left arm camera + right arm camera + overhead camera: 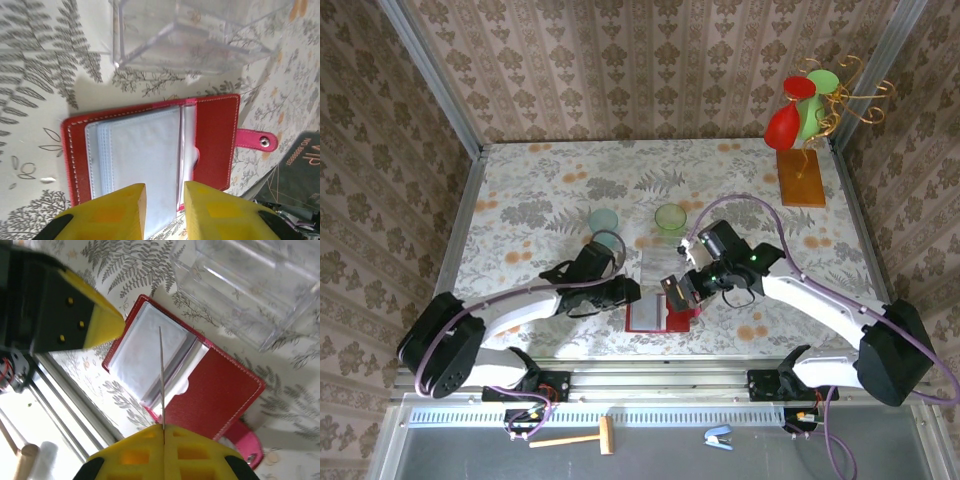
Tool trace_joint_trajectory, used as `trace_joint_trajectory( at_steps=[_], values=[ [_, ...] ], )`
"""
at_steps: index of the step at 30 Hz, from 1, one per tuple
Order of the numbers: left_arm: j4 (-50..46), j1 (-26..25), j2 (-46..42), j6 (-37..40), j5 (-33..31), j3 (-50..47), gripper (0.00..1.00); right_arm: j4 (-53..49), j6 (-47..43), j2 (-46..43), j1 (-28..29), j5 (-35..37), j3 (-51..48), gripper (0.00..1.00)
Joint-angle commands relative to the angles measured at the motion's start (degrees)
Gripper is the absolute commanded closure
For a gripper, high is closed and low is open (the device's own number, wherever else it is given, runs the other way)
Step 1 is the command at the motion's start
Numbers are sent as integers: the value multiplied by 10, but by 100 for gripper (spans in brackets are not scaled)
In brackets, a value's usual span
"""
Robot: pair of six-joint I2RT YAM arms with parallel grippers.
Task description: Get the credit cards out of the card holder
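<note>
The card holder (650, 318) lies open on the table near the front edge, dark red with grey transparent pockets (145, 150) and a pink tab (255, 140). My right gripper (163, 429) is shut on a thin credit card (161, 375), seen edge-on and lifted above the open card holder (220, 390). In the top view that card (673, 290) looks dark and sits at the right gripper (686, 287). My left gripper (165, 200) hovers over the pockets at the holder's left side (626, 291), its yellow fingers (112, 210) apart with nothing between them.
A clear plastic box (655, 262) stands just behind the card holder. Two pale green cups (603, 220) (670, 217) sit farther back. A gold wire rack with a red and a green goblet on a wooden block (800, 178) is at the back right. The metal rail (650, 372) runs along the table's front edge.
</note>
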Motion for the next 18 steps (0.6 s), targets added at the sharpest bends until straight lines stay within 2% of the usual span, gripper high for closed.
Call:
trace_joint_trajectory(
  at_steps=[1,10,18],
  values=[
    [-21,25,-36,19,-12,-13,73,-70,-145,18,-1,24,45,100],
    [-57,69,-104,36,-22,-26,72,-193,-373,158,0,36,209,100],
    [-52,80,-129,27,-24,-44,72,-328,-484,293,-1,81,375,100]
  ],
)
